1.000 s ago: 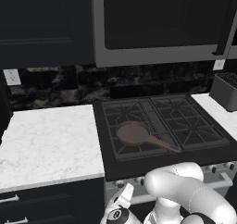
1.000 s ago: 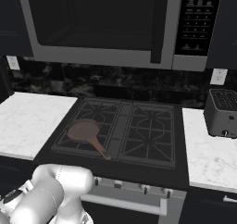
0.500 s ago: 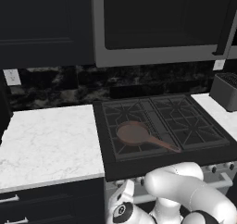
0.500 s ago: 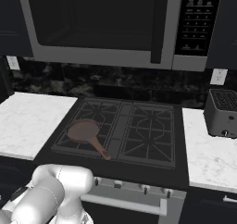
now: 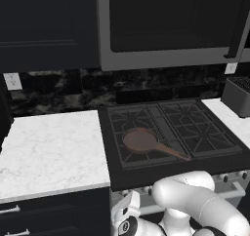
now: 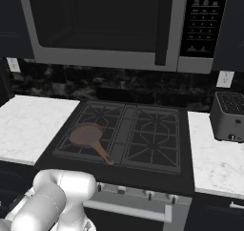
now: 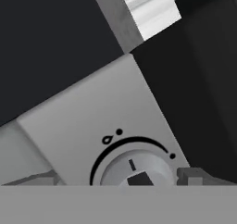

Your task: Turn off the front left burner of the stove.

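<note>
Close before the hand camera, a round silver knob (image 7: 135,170) is seen on the stove (image 5: 171,132)'s silver front panel, ringed by a black arc with a flame mark. Whether the tool is apart or together cannot be told. On the front left burner (image 5: 141,145), a copper pan (image 5: 142,141) is rested, beside the white marble surface (image 5: 49,147).
</note>
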